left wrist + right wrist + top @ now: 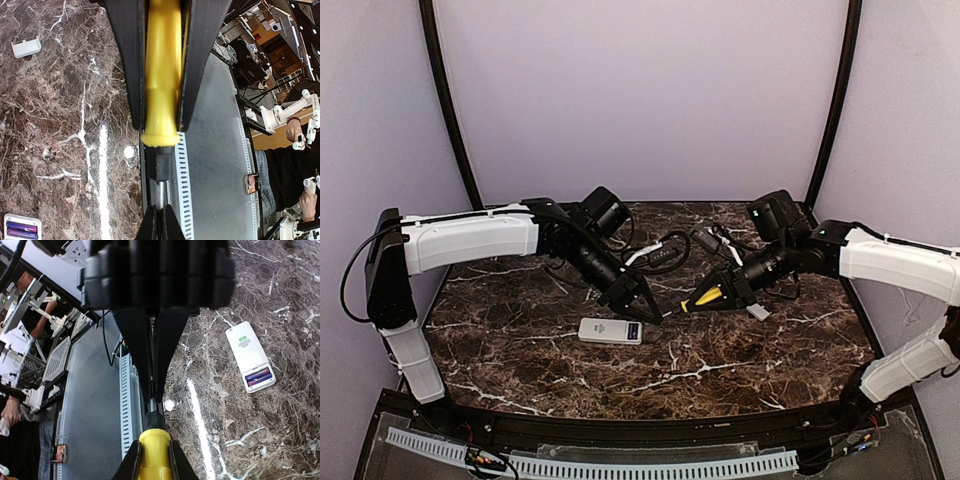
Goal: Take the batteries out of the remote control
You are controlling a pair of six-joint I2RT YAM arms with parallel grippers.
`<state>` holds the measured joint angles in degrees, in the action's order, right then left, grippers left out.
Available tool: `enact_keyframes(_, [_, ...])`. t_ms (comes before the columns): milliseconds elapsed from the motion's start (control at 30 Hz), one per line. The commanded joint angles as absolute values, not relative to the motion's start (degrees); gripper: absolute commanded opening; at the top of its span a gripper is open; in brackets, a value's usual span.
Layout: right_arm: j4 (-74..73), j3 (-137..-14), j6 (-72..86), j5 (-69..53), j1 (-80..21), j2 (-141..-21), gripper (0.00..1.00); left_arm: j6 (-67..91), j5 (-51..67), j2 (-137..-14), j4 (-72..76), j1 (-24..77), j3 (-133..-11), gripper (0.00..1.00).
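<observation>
**On the marble: batteries not out yet, both grippers on a screwdriver**

Toward the left of the marble table (520, 340), got the remote control (608, 331) lying flat, plain back up, long side running left-right in the top view. Can see the compartment open at its right end, with the batteries (258, 376) sitting in there side by side, both purple, untouched by either gripper. Little green label (243, 339) on the back too, near the other end.

Just up and right of that, looking at the left gripper (160, 227), pinched nearly all the way closed on the thin metal shaft of the screwdriver (708, 297), just past the dark collar. Hovers near the remote's battery end but apart from it.

Moving right, same tool, yellow handle this time: clamped in the right gripper (153, 465), jaws snug against both sides of it. So, held at both ends, tip end pointing left in the top view.

Furthest right, spotting the small white cover piece (758, 312) flat on the marble just beside the right gripper. Not touching, the gripper is well above it.
</observation>
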<state>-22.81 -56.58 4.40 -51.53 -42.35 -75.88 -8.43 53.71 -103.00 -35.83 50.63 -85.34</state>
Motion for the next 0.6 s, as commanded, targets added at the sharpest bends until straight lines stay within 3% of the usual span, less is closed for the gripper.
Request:
enact_keyframes(0, [-21.8,-57.3,4.0,-52.1,-43.0,-75.6,0.1,-8.3,53.6,-101.0,-36.4,50.3,-84.6,0.0])
enact_keyframes(100, [-21.8,-57.1,4.2,-52.3,-43.0,-75.8,0.0,-8.4,53.4,-101.0,-36.4,50.3,-84.7,0.0])
enact_keyframes(200, [-21.8,-56.7,4.2,-52.3,-43.1,-75.8,0.0,-8.7,52.7,-101.0,-36.7,50.3,-84.7,0.01])
enact_keyframes(300, [-21.9,-56.3,3.9,-52.6,-43.1,-75.6,0.0,-9.1,51.1,-100.7,-36.9,50.3,-84.7,0.12])
enact_keyframes(467, [-23.7,-55.8,2.3,-50.4,-43.0,-74.7,0.0,-8.7,43.2,-98.7,-35.2,49.8,-82.8,0.76])
enact_keyframes(533, [-24.3,-55.5,1.8,-49.2,-43.0,-74.2,0.0,-9.0,38.7,-97.1,-34.1,49.7,-81.4,0.94])
enact_keyframes(567, [-24.4,-55.3,1.5,-48.8,-43.0,-73.8,0.0,-9.3,36.0,-95.9,-33.4,49.6,-80.8,0.96])
